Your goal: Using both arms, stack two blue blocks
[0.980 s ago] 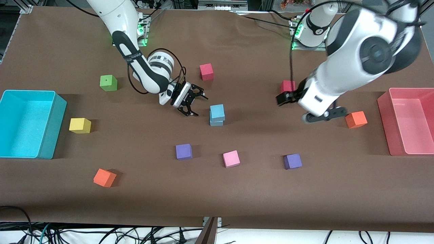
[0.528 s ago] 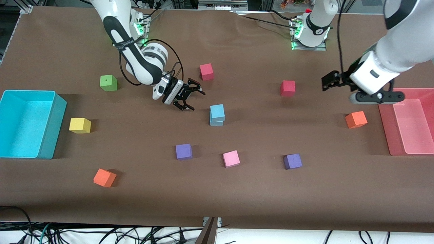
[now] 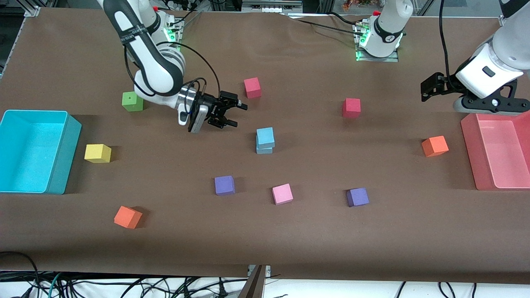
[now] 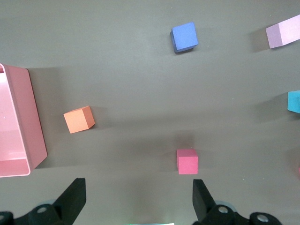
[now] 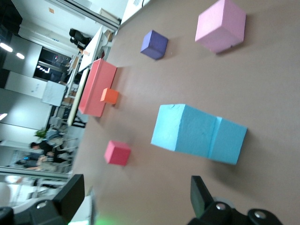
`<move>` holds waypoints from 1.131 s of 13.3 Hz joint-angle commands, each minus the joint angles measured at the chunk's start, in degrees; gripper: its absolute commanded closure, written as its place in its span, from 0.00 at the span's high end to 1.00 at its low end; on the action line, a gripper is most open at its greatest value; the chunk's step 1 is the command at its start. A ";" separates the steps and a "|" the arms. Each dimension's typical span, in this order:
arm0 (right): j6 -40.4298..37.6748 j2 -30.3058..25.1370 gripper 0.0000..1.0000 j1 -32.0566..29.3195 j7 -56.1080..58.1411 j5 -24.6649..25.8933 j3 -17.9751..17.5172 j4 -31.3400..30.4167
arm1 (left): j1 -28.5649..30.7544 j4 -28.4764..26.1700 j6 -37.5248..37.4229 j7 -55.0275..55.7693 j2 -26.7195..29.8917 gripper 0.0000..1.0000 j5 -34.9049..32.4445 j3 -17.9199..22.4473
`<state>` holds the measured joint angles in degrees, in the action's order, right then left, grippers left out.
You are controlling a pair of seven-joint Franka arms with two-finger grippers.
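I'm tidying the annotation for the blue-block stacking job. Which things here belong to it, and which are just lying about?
Part of the job:
- upper blue block, sitting on the lower blue block
- right end effector, open
- left end effector, open

Lying about:
- turquoise bin, pink bin
- green cube, yellow cube
- two orange cubes, two red, two purple, one pink

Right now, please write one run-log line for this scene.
two sky-blue foam cubes: stacked | left pincer: open, empty | right pincer: open, empty
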<state>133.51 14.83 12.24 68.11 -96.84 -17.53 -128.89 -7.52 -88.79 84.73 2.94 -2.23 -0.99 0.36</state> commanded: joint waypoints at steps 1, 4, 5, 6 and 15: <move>-8.76 -2.96 1.00 -3.09 -12.70 13.28 2.84 -0.67 | 0.75 -2.27 0.08 -2.15 1.97 1.00 -1.38 0.69; -17.91 -3.58 1.00 -3.27 -22.99 27.09 10.48 1.26 | 0.75 -3.67 0.17 -2.06 2.76 1.00 -1.29 0.70; -19.93 -4.02 1.00 -3.36 -27.29 34.45 12.42 2.83 | 0.84 -3.59 0.26 -2.06 2.85 1.00 -1.38 0.78; -22.56 -4.63 1.00 -3.45 -32.90 42.97 13.83 4.94 | 0.84 -3.50 0.26 -2.15 2.85 1.00 -1.38 0.79; -41.13 -9.46 1.00 -6.07 -73.13 95.06 18.15 31.65 | 0.40 -1.74 -0.80 -2.24 2.85 1.00 -2.43 2.37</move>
<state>94.57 6.08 8.07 -1.54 -6.40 1.16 -103.27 -7.00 -90.47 84.67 1.88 -0.18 -1.93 2.86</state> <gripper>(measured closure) 0.000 0.000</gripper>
